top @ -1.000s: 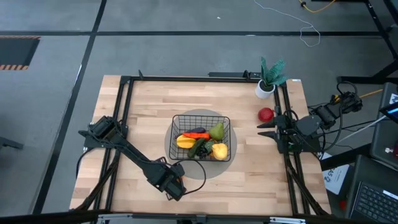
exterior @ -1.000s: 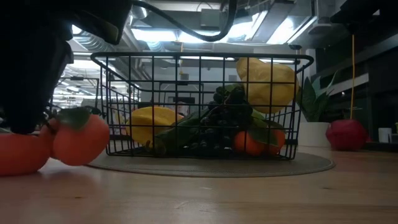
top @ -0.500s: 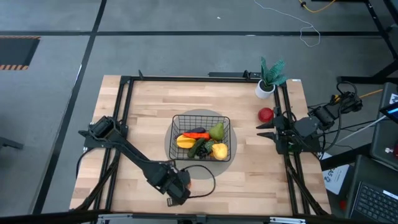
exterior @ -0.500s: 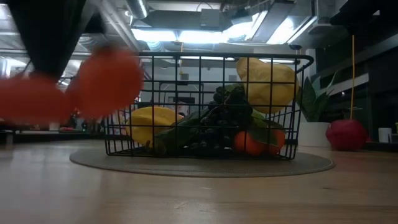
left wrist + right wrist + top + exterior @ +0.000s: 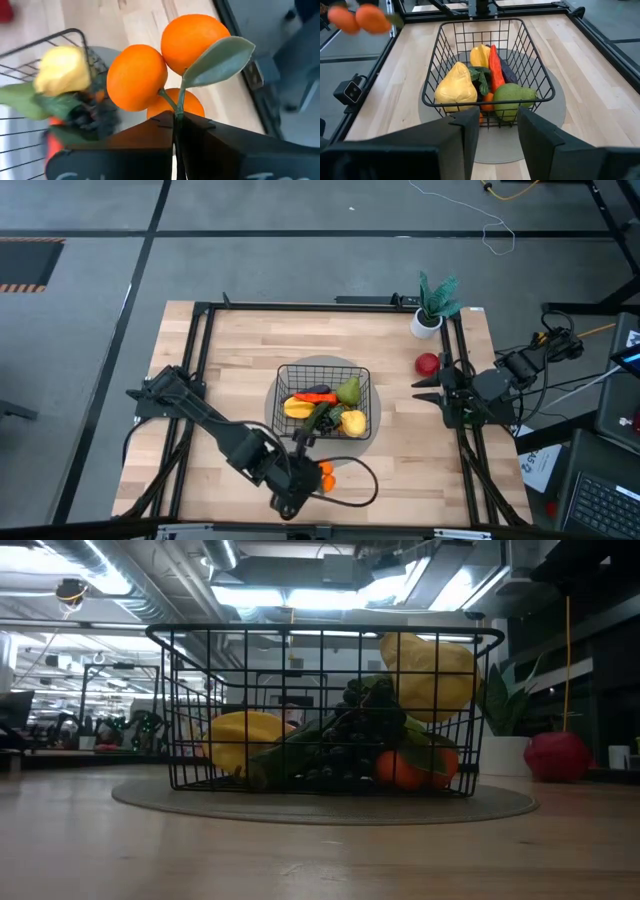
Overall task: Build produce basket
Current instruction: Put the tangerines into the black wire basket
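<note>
The black basket (image 5: pixel 323 400) sits on a grey round mat (image 5: pixel 275 408) in the middle of the tabletop (image 5: pixel 240 360), with yellow, green and red toy food inside. The left gripper (image 5: pixel 312 472) is near the front edge, its jaws clamped on the stem of the small oranges (image 5: pixel 165 65). The right gripper (image 5: pixel 424 388) waits at the right side, jaws apart, near a red apple (image 5: pixel 428 364) and a potted plant (image 5: pixel 433 302). The low view shows dark grapes (image 5: pixel 355 730).
</note>
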You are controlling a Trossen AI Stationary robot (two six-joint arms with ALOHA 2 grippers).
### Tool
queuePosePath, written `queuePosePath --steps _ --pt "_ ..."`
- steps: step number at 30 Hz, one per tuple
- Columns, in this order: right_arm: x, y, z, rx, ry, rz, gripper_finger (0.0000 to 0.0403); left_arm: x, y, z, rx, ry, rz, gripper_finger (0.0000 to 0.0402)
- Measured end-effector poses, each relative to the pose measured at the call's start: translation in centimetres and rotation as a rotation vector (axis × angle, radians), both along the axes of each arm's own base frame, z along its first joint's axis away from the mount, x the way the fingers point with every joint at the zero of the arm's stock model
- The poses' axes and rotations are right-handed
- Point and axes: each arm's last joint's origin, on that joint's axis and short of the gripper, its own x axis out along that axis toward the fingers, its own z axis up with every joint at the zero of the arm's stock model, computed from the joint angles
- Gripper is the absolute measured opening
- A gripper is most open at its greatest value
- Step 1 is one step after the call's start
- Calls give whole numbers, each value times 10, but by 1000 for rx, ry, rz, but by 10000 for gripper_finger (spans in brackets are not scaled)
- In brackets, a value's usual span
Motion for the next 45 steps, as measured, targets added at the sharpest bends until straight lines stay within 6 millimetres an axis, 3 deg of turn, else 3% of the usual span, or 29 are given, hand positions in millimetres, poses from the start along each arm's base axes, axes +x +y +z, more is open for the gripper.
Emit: queuePosePath --steps 11,14,22,28,34,40,45 --pt "0 0 0 2 0 0 124 -27 54 73 110 125 83 0" --pt "0 0 0 3 0 0 124 -30 70 83 108 131 164 0" --pt "2 1 -1 -2 10 1 124 -53 106 107 69 116 147 0" --pt "4 3 -3 17 23 -13 124 -93 136 122 22 81 205 0" --pt "7 4 -4 27 36 -23 124 -141 161 119 -17 24 338 0" --pt "7 4 -4 26 37 -23 124 -173 174 100 -107 -151 358 0" --pt "7 4 -4 25 36 -23 124 -179 176 67 -188 -327 353 0"
